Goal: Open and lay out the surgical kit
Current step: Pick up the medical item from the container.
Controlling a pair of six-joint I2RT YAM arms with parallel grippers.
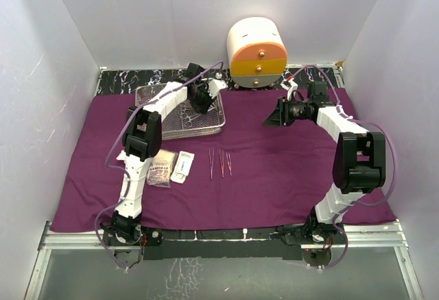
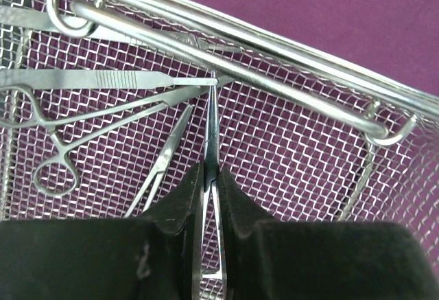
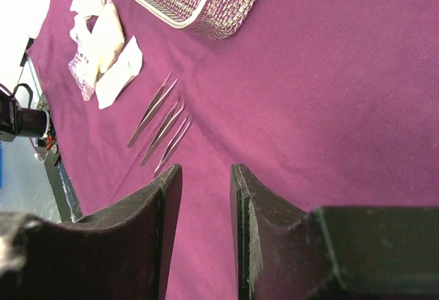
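Left end effector (image 2: 211, 174): clamped on a thin metal instrument (image 2: 212, 118) inside the wire-mesh tray (image 2: 295, 156); tray rim just ahead of it.
Right end effector (image 3: 206, 224): fingers apart, over open purple cloth (image 3: 329, 94).
Ahead of right: three tweezers (image 3: 161, 125); tray corner beyond them.

From above the left arm (image 1: 171, 97) hides the tray's (image 1: 180, 137) contents toward 1 o'clock, the pinched tool's (image 2: 211, 132) handle runs off the left wrist view at 6 o'clock, and the packets' (image 1: 182, 166) print is too small to read.
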